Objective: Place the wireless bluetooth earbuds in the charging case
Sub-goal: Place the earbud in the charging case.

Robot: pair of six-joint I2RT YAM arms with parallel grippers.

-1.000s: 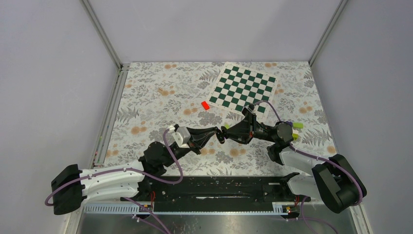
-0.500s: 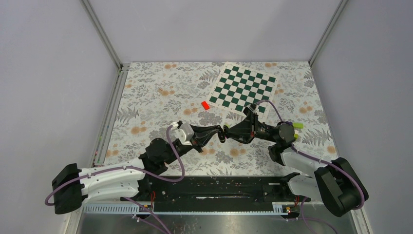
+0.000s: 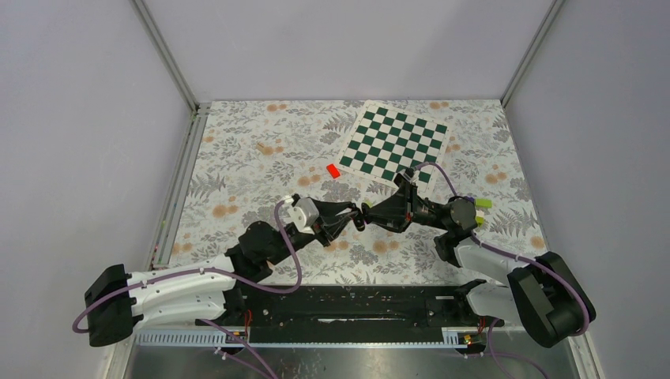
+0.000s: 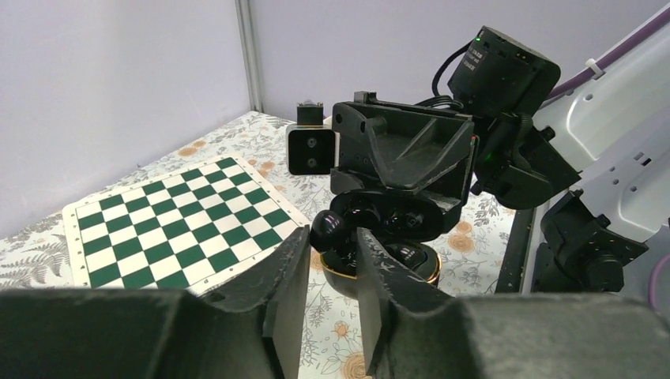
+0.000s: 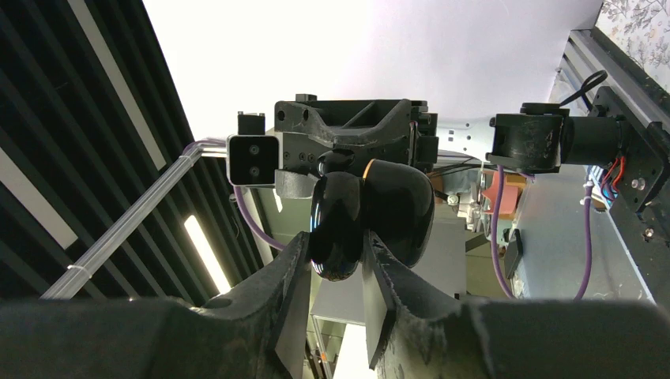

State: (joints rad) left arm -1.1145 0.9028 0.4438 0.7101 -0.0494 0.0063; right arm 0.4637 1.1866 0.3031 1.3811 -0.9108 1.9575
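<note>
My right gripper (image 3: 371,213) is shut on the open charging case (image 5: 371,212), a glossy black pebble with a gold rim, and holds it above the floral mat. In the left wrist view the case (image 4: 389,264) faces me with its dark sockets showing. My left gripper (image 3: 355,219) is letting go of a tiny glossy black earbud (image 4: 326,230), right at the near rim of the case. The two grippers meet tip to tip in the middle of the table. A second dark nub seems to sit inside the case, but I cannot tell for sure.
A green-and-white chessboard (image 3: 395,142) lies at the back right. A red block (image 3: 333,170) lies left of it. A lime-green block (image 3: 482,204) sits by the right arm's wrist. A small tan piece (image 3: 261,146) lies at the back left.
My left gripper has hardly moved, but has started to open at the case. The right gripper has held the case nearly still.
</note>
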